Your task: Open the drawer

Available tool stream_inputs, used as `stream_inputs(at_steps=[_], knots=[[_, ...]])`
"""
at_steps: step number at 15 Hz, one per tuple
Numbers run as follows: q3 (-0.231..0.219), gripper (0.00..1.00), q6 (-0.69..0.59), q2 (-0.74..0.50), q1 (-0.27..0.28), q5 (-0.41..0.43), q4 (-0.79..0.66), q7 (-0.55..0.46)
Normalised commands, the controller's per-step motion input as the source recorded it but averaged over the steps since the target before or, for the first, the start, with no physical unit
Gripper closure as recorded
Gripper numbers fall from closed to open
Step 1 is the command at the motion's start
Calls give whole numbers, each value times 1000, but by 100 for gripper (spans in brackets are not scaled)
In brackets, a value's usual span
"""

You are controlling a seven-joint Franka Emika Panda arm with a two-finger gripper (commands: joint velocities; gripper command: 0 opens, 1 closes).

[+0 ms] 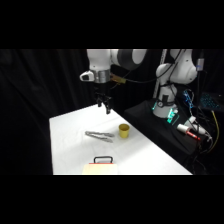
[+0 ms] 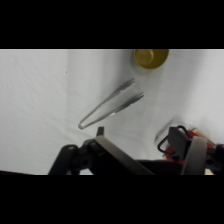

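Hanging high above the far part of the white table point(image 1: 70, 145), the gripper point(image 1: 105, 106) is well apart from everything on it; its claw is open. The drawer point(image 1: 102, 166) sits at the table's near edge, cut by the bottom of the side view, its red front panel facing the arm and its black loop handle point(image 1: 103, 159) standing out toward the middle of the table. Between the arm and the drawer lie the metal tongs point(image 1: 99, 135), with the yellow cup point(image 1: 123, 131) just beside them. In the wrist view the handle shows low at the right, partly hidden behind the gripper's own parts.

The step in hand appears to be the approach. To do it well, the arm would likely travel over the tongs and cup at height, descend only once it is above the handle, line up across the loop, and close on its bar. The pull should probably run straight out along the drawer's own line, since a slanted tug could drag the light box across the table instead of opening it.
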Motion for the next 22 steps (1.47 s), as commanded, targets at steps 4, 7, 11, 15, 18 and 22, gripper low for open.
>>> stream_inputs(at_steps=[4,7,11,15,18,22], knots=[[-3,0,33,27,-3,6,41,-58],[20,0,33,162,13,43,206,-172],[59,0,37,299,56,33,352,-215],[70,0,26,364,67,22,456,-246],[96,0,66,365,36,26,454,-435],[136,0,102,363,-39,65,410,-647]])
